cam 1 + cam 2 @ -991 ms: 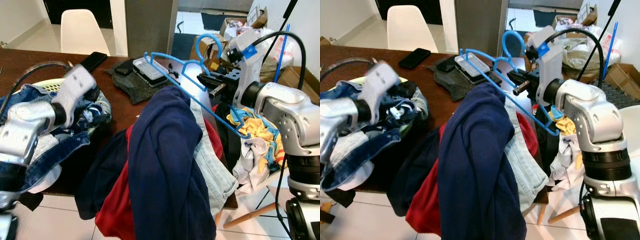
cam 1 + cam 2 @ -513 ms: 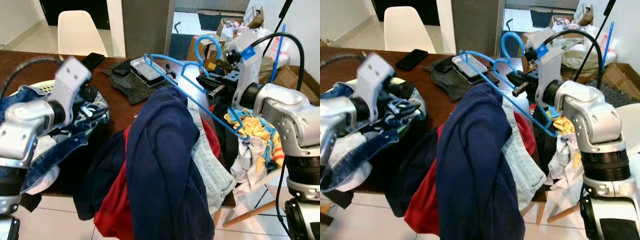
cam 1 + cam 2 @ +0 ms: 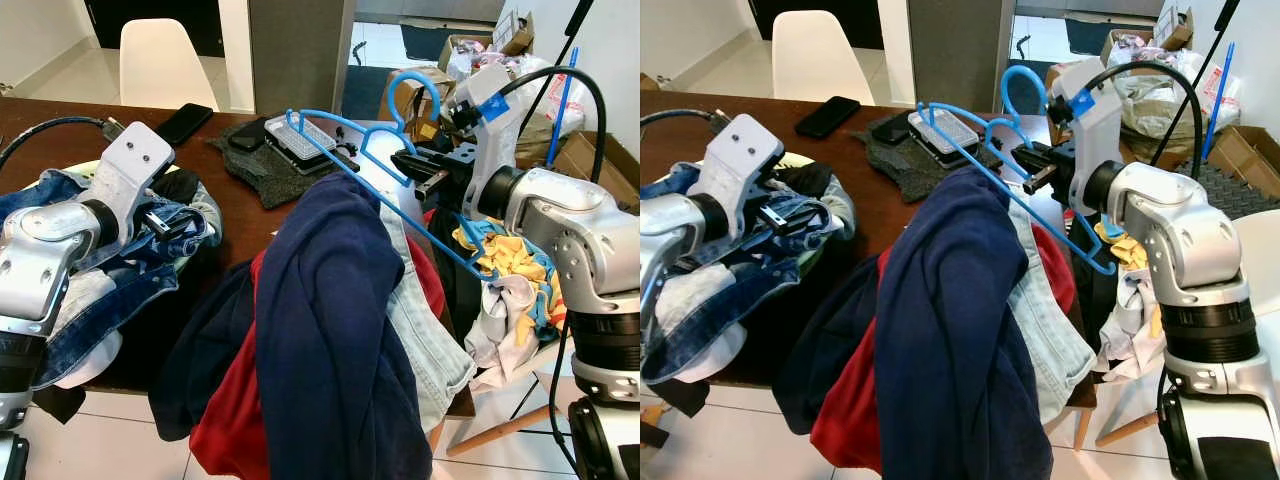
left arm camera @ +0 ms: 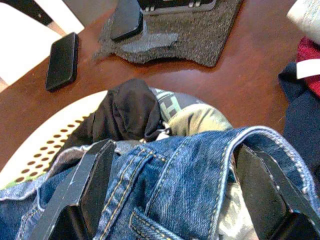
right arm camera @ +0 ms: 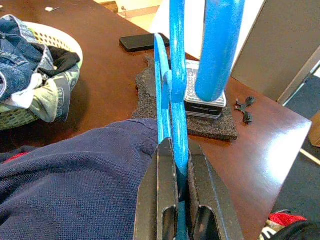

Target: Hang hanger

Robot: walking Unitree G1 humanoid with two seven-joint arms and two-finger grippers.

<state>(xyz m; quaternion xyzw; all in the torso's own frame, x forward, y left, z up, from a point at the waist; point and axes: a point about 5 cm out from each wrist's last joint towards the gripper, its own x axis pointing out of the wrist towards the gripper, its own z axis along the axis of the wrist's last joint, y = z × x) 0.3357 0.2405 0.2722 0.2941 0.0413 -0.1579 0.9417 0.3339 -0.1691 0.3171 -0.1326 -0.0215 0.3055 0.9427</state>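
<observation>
Blue hanger (image 3: 385, 175): held aloft above the brown surface (image 3: 60, 120), hook uppermost, carrying nothing, with a navy garment (image 3: 335, 330), red and pale denim cloth beneath. Right gripper (image 5: 176, 200): clamped on the hanger neck just below the hook, as the right wrist view shows; position beside the navy garment unchanged over the last second, so the hanger has gained no height or travel. Left gripper (image 4: 170, 190): fingers apart, spread over a blue denim item (image 4: 190, 180) in the pale laundry basket (image 4: 35, 150) left of the navy garment; over the past second this arm swung and then steadied, so its wrist now sits sharp over the basket. Black phone (image 3: 183, 122) and grey mat (image 3: 265, 165): behind the navy garment, undisturbed. Judgement: the hanger is empty and gripped, no rail or hook is visible here, so hanging is not yet begun
</observation>
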